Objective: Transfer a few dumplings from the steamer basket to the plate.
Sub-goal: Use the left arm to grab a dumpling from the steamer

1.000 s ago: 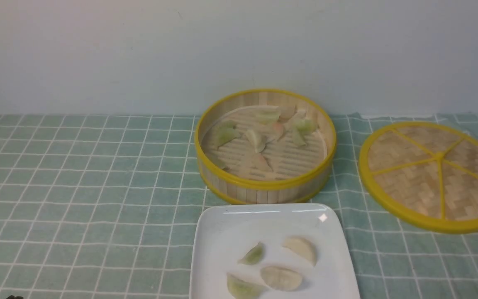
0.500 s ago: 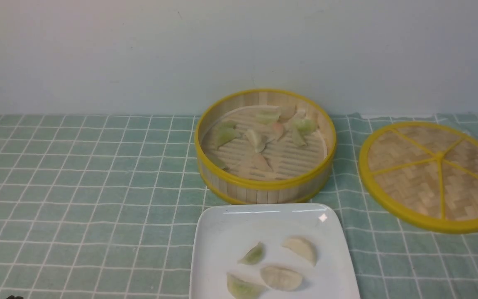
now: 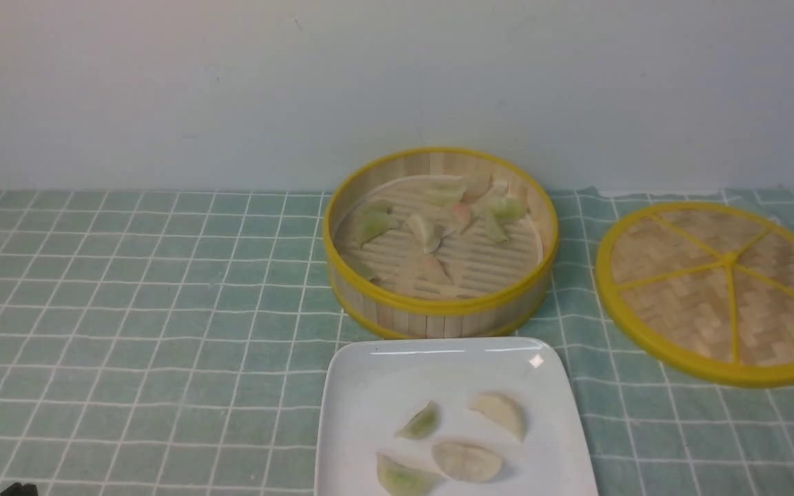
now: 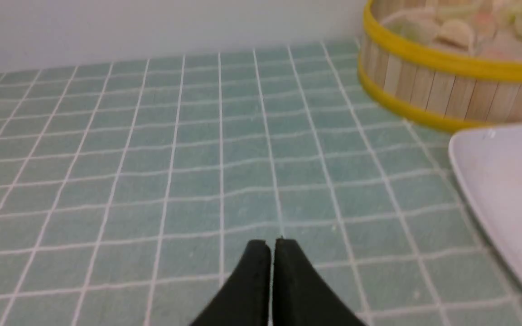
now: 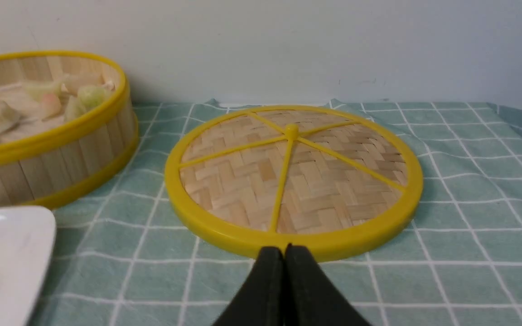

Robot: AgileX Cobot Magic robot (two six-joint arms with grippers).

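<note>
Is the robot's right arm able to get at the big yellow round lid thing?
Probably yes: the woven disc lies flat on the cloth, nothing on top, and the shut right gripper seems to face it with nothing between.

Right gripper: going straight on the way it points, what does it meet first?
Probably the wall or the cloth beyond the woven disc, well past the shut right gripper; depth and height are hard to judge.
</note>
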